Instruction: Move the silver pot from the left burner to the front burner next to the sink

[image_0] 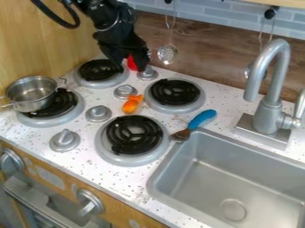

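The black gripper (129, 62) hangs at the upper left, in front of the back-left burner (100, 70). A red object (132, 63) shows right at its lower end, partly hidden by it; whether it is held is unclear. An orange object (131, 104) lies on the white counter between the burners, beside a grey knob. A blue-handled utensil (202, 119) lies between the front-right burner (134, 135) and the sink, its brown end near that burner. The metal pot (31, 93) sits tilted on the front-left burner.
A grey sink (238, 151) with a tall metal faucet (273, 89) occupies the right side. Another burner (175, 92) sits at the back right of the stove. Several knobs stand among the burners. A slotted metal utensil (167, 54) hangs against the back wall.
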You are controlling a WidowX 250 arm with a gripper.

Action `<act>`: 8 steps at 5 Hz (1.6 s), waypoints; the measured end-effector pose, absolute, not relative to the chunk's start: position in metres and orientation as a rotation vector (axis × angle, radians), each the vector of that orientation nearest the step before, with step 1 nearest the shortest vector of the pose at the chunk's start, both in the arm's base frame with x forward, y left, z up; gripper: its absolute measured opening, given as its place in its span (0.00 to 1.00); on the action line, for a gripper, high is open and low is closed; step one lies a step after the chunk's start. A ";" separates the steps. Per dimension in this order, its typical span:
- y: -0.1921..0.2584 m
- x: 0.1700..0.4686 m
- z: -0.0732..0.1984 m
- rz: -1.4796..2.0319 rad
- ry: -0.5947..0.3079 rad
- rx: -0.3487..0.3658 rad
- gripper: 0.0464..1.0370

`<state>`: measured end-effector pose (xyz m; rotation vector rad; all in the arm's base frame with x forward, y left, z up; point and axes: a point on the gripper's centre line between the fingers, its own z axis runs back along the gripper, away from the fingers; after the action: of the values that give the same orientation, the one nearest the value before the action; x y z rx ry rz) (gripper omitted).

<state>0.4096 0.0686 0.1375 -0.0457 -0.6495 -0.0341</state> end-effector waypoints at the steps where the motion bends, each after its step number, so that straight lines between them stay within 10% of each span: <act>1: 0.069 0.408 0.124 -0.026 -0.615 -0.054 0.96; 8: 0.242 0.323 0.104 0.195 -0.454 0.225 0.96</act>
<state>0.3231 0.2415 0.1041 0.2248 -0.4535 0.1954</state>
